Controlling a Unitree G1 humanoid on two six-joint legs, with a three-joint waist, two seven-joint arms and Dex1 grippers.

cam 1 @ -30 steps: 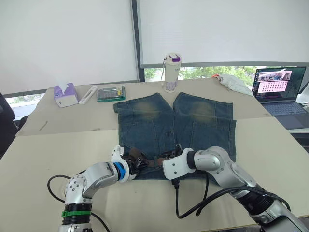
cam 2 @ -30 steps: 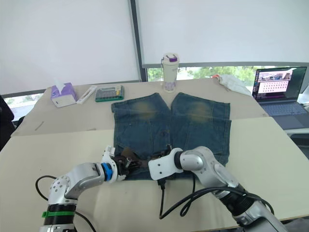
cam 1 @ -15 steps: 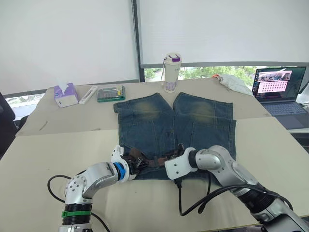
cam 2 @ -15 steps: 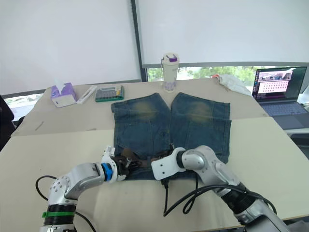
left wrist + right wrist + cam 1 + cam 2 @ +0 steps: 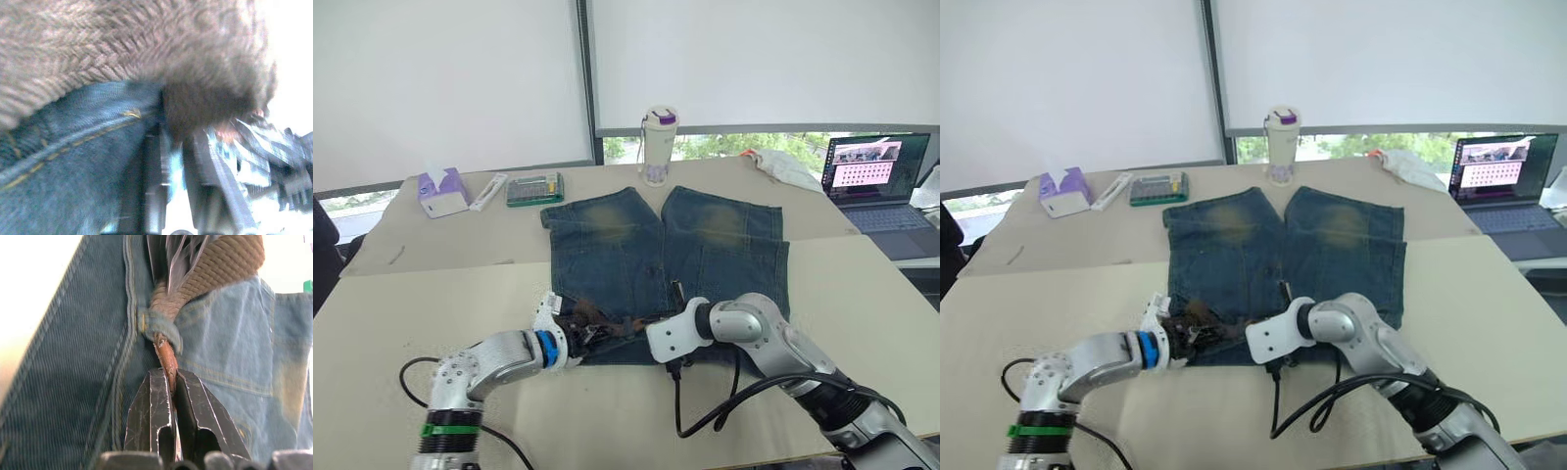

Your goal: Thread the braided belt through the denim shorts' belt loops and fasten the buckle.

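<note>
- Right gripper [image 5: 168, 396] is down at the waistband of the denim shorts [image 5: 636, 255], its two black fingers [image 5: 151, 406] pinched together on the reddish-brown leather tip of the braided belt [image 5: 220, 264], just where that tip pokes out of a belt loop [image 5: 159, 328].
- Left gripper [image 5: 579, 333] sits just beside it along the same waistband edge, at the shorts' left corner, with a bunched run of woven strap right at its fingertips; from its own wrist camera the fingers [image 5: 151, 186] stand close side by side under a dark lump of belt, but whether they actually grip it, I cannot tell.
- Big picture first: the table [image 5: 401, 313] carries the shorts flat, waistband toward both grippers, the two legs with their yellowish patches pointing away from them.
- Between the two grippers the belt runs along the waistband, dark against the denim.
- Well beyond the grippers, past the leg hems, stands a pale bottle with a purple lid [image 5: 659, 147].
- Far off the right gripper's outer side, an open laptop [image 5: 876, 181] glows on the table's corner, a crumpled white cloth [image 5: 783, 168] near it.
- Far beyond the left gripper: a purple tissue box [image 5: 442, 191], a white flat case [image 5: 489, 191] and a green tray [image 5: 533, 188] in a row.
- Buckle: too small to pick out.
</note>
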